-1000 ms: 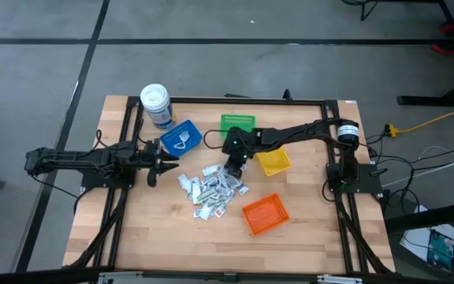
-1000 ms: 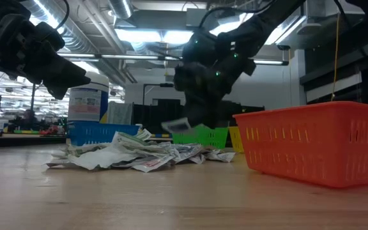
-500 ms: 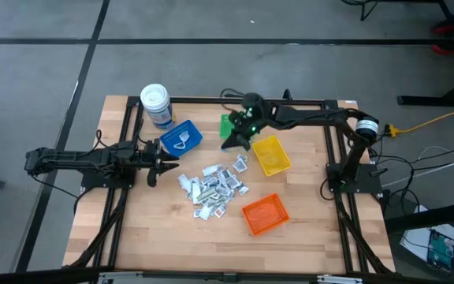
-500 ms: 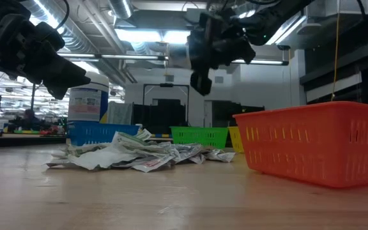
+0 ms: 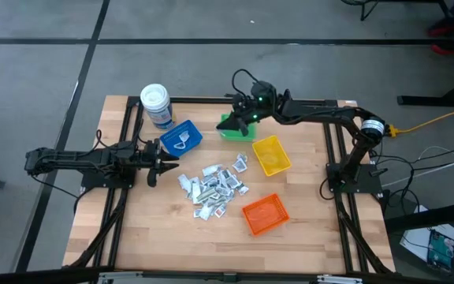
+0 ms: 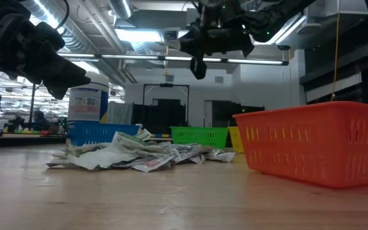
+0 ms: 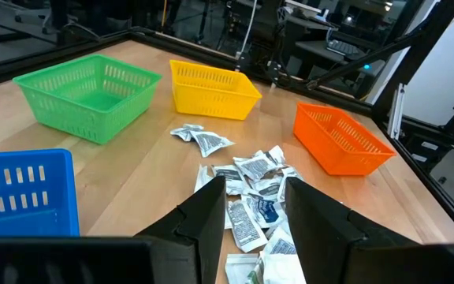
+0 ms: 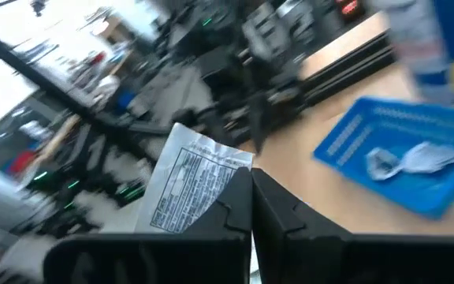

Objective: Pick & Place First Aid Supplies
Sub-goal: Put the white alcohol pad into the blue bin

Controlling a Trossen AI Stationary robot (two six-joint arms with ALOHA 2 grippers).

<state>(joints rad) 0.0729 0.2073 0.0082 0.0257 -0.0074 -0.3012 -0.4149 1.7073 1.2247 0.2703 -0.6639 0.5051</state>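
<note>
White-lidded jar (image 5: 156, 104) upright beside blue bin (image 5: 181, 139), table (image 5: 156, 237) corner.

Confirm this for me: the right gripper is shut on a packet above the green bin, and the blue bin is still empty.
One thing is wrong: the blue bin is not empty. The right wrist view shows crumpled packets lying in it, and the high view shows them too. The rest stands: the right gripper is shut on a packet and hangs above the green bin.

1. Green bin (image 5: 236, 126), yellow bin (image 5: 272, 155), orange bin (image 5: 265, 214), blue bin (image 5: 181, 139): mesh-walled.
2. Packets (image 5: 213, 188): white and silvery-grey, tiny blue print.
3. Jar (image 5: 156, 106): white lid, blue label.
4. Table (image 5: 164, 237): pale wood planks.
</note>
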